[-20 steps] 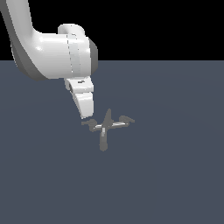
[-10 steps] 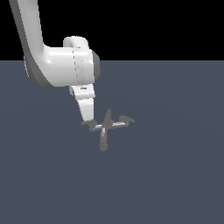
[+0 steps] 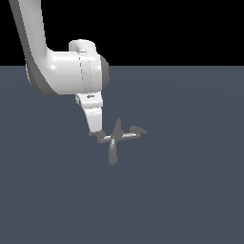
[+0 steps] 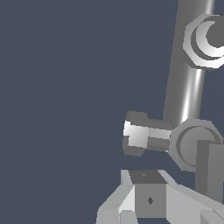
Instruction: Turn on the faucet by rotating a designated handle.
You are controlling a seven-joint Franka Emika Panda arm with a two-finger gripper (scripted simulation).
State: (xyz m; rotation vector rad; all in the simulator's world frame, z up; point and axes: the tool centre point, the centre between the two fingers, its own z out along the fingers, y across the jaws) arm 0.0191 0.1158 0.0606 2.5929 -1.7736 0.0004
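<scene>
The faucet [image 3: 116, 138] is a small grey cross-shaped fixture on the dark floor, with an upright fin [image 3: 117, 127], a spout [image 3: 113, 155] pointing toward the camera and a tapered lever [image 3: 138, 129] on the exterior view's right. The handle [image 3: 98, 137] is the short, lumpy dark lever on the exterior view's left. My gripper [image 3: 97, 133] hangs from the white arm with its tips right at the handle, fingers together and holding nothing. In the wrist view the handle [image 4: 141, 139] sits just beyond the fingertips [image 4: 149, 199], beside the hub [image 4: 194, 144] and the long spout [image 4: 189, 78].
The white arm [image 3: 66, 74] rises to the upper left of the exterior view. The flat dark grey floor [image 3: 190, 190] lies all around the faucet.
The arm has come down a little and the gripper tips have sunk closer to the handle. The faucet and its levers have not visibly moved.
</scene>
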